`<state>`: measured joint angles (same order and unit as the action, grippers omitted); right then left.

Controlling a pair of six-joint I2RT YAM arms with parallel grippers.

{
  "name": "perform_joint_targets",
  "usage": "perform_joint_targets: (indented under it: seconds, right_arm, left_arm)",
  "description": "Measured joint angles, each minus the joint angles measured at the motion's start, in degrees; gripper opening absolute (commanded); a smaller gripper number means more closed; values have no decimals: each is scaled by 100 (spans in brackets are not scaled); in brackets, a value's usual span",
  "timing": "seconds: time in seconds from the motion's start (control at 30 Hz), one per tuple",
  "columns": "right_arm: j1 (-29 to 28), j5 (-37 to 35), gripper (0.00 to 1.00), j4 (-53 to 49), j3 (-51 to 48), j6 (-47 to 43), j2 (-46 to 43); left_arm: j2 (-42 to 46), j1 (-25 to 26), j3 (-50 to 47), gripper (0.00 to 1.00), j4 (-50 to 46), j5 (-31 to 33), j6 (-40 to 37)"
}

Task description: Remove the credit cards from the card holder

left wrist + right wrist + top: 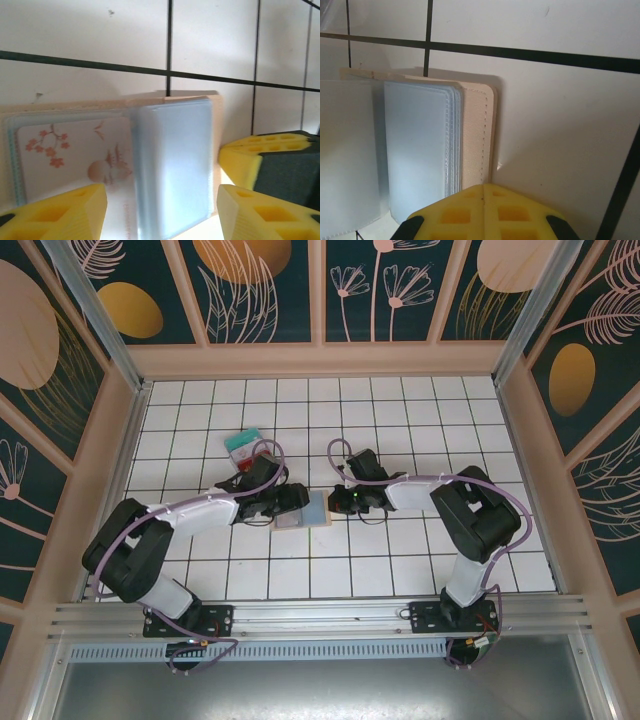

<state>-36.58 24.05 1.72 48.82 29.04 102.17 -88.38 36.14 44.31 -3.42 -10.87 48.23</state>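
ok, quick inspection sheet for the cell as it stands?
Surface: white tiled table, black grid.
Job's things: card holder open between the grippers, floral card in a sleeve; credit cards, teal and red, lying out beyond the left arm.
Clutter: nothing seen.
Grippers: left gripper open at the holder; right gripper fingertips together at its edge.
Cables: lilac cables along both arms.
Surroundings: patterned walls.

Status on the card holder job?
Left gripper open, straddling the card holder. Right gripper shut at its edge. One floral card in a sleeve; two cards out on the table. Nothing blocking.
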Motion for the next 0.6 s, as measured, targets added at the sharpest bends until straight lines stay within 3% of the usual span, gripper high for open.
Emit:
perform_joint_targets:
  seconds: [0.4, 0.6]
  right_arm:
    - [-2, -15, 0, 0, 0, 2, -2]
    - [7, -190, 0, -76, 0, 22, -92]
  left_arm:
    - [-376, 470, 361, 50, 564, -669, 15]
    - [-304, 542, 299, 41, 656, -553, 83]
